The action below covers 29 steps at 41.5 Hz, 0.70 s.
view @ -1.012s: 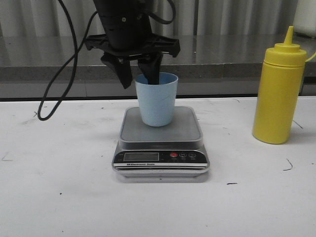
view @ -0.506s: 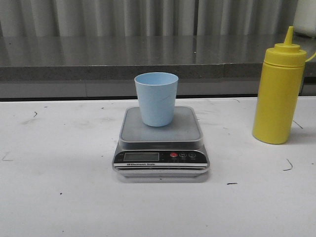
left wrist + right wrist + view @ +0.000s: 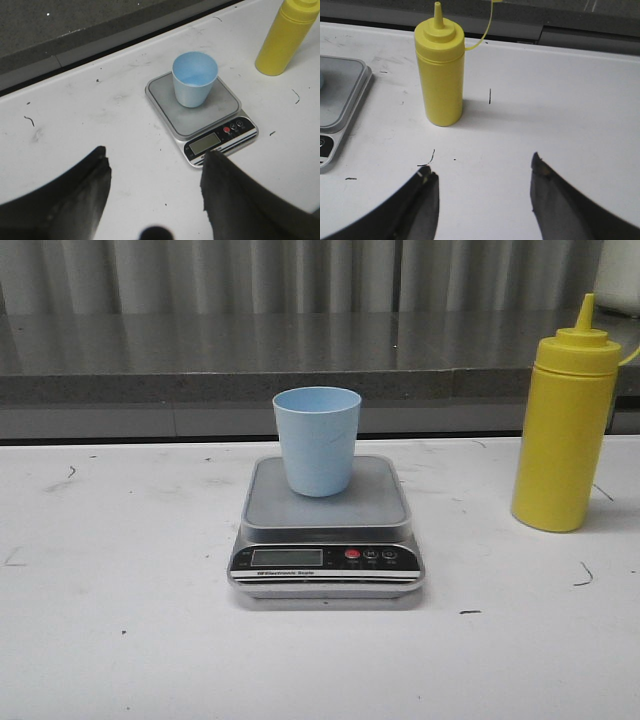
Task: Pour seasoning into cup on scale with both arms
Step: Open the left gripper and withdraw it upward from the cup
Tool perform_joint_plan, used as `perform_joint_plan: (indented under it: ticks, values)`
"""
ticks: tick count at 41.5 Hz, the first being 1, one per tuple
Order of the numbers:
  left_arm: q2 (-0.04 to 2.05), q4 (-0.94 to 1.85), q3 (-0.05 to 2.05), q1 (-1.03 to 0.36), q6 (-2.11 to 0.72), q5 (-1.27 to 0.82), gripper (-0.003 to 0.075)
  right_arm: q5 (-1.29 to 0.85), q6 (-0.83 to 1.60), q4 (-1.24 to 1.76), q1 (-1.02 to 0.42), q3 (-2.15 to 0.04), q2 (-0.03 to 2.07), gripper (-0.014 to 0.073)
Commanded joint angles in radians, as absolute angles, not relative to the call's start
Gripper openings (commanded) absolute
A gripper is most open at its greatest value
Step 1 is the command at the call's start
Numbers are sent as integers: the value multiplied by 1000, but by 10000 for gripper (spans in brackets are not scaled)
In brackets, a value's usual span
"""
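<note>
The light blue cup (image 3: pixel 317 440) stands upright and empty on the silver scale (image 3: pixel 326 530) at the table's middle; both also show in the left wrist view, the cup (image 3: pixel 194 79) on the scale (image 3: pixel 200 114). The yellow seasoning bottle (image 3: pixel 564 425) stands upright at the right, its tip cover hanging off on its tether. My left gripper (image 3: pixel 155 157) is open and empty, held above the table short of the scale. My right gripper (image 3: pixel 481 169) is open and empty, a little short of the bottle (image 3: pixel 441 75). Neither gripper shows in the front view.
A grey ledge (image 3: pixel 320 360) with a corrugated wall behind runs along the table's far edge. The white table (image 3: pixel 120 640) bears small dark scuff marks. The scale's corner (image 3: pixel 340 110) shows beside the bottle in the right wrist view.
A few seconds ago the left gripper stood open around the cup's rim in the front view. It has withdrawn out of that view, leaving the cup on the scale. Nothing else moved.
</note>
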<state>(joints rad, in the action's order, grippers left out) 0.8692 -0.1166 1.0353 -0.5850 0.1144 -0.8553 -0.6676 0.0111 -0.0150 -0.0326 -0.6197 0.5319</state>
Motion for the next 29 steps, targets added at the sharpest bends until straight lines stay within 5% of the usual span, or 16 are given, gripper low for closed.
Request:
perform_joint_plan:
  ticks: [1, 29]
  values:
    - [787, -118, 996, -592, 145, -783, 400, -597, 22, -26, -32, -644, 541, 437]
    - [670, -116, 905, -592, 145, -790, 400, -596, 21, -22, -32, -644, 541, 437]
